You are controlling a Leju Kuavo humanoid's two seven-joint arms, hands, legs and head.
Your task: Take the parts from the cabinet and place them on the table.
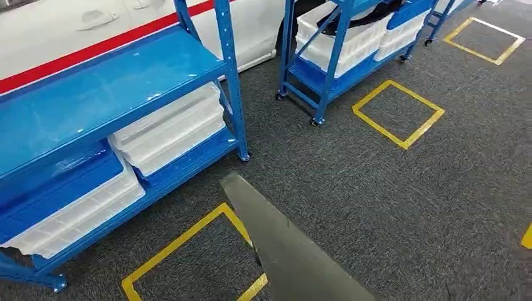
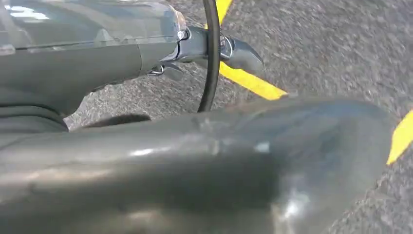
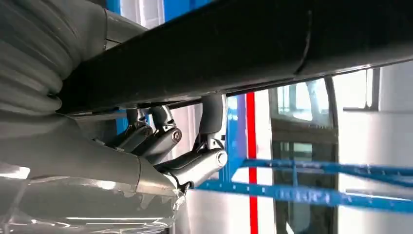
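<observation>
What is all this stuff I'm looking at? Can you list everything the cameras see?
Near shelf rack: one, blue, on the left of the head view.
Far shelf rack: one, blue, on wheels, at the top middle.
Bins: several, white and blue, stacked on the lower shelves of both racks; the exact number is hard to tell.
Floor squares: at least three plus a scrap at the right edge, yellow tape outlines on the grey carpet.
White panel with a red stripe: one, behind the near shelf rack.
Long dark part: one, grey-black, across the bottom middle, carried by the robot.
Left hand: grey, beside the long dark part.
Right hand: grey, fingers curled up around the long dark part.
</observation>
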